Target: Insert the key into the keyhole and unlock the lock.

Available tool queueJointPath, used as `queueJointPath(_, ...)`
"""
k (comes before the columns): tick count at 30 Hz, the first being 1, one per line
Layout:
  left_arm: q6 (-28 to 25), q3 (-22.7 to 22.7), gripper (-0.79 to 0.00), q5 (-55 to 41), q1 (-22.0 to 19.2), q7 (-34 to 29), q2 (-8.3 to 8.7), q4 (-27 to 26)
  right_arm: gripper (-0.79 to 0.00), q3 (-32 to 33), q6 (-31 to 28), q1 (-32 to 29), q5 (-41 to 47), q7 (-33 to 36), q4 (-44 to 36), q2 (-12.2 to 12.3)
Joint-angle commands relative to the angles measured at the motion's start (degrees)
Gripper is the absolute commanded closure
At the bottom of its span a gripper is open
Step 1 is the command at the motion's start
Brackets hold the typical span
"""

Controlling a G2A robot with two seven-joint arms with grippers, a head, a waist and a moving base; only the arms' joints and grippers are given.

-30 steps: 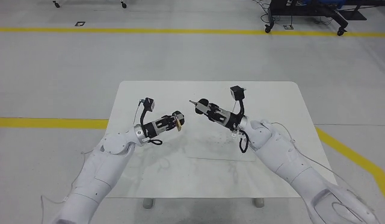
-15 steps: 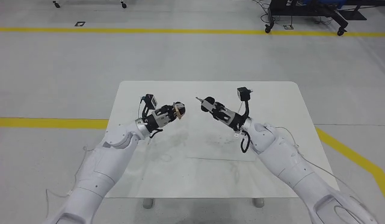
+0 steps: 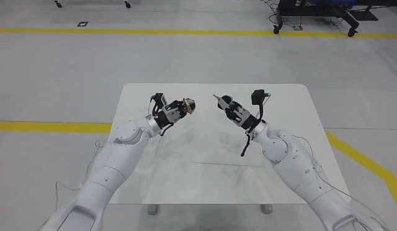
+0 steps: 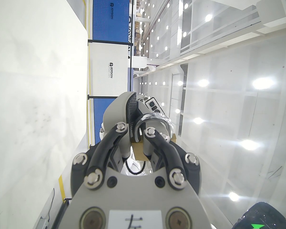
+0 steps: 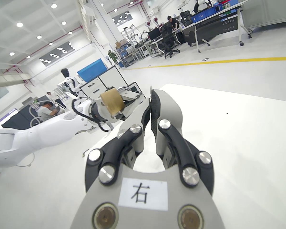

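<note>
My left gripper [image 3: 182, 110] is held above the white table [image 3: 273, 169], shut on a brass padlock [image 3: 189, 107]. In the left wrist view the padlock's silver shackle [image 4: 155, 118] arches over the fingers and its brass body [image 4: 138, 150] sits behind them. My right gripper [image 3: 226, 104] faces it from a short gap away, shut on a thin metal key [image 3: 216, 97] that points toward the padlock. In the right wrist view the key's tip [image 5: 150, 88] just pokes out past the closed gripper [image 5: 150, 103]. The padlock's brass end [image 5: 112, 103] faces it, slightly off to one side.
The table top under both arms is bare apart from faint scuff marks [image 3: 217, 147]. Yellow floor lines [image 3: 56, 126] run beside the table. Carts and a dark frame [image 3: 316, 7] stand far behind.
Both grippers have moved toward the table's far side. The left one turned the padlock's end to face the key. The right one shifted right with the key.
</note>
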Motion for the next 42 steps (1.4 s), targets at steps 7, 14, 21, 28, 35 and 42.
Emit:
queueJointPath(7, 0.0, 0.0, 0.0, 0.0, 0.0, 0.0, 0.0, 0.0, 0.0, 0.0, 0.1, 0.0, -0.1, 0.0, 0.0, 0.0)
queueJointPath(14, 0.0, 0.0, 0.0, 0.0, 0.0, 0.0, 0.0, 0.0, 0.0, 0.0, 0.1, 0.0, -0.1, 0.0, 0.0, 0.0)
queueJointPath(21, -5.8, 0.1, 0.0, 11.4, 2.5, 12.6, 0.23, -3.3, 0.0, -0.1, 5.4, -2.0, -1.7, 3.4, -3.8, -0.2)
queueJointPath(28, -5.7, -0.7, 0.0, 15.2, 4.4, 17.1, 0.23, -6.5, 0.0, -0.8, 13.2, -4.1, -4.5, 4.1, -7.1, -0.8)
queueJointPath(35, -5.0, -1.2, 0.0, 15.5, 5.0, 16.8, -0.03, -7.2, 0.0, -1.5, 17.1, -5.7, -7.0, 3.2, -9.5, -1.4)
queueJointPath(42, -6.0, -1.6, 0.0, 16.8, 5.6, 16.9, -0.29, -7.7, 0.0, -3.5, 22.4, -8.0, -14.0, -2.0, -12.7, -2.2)
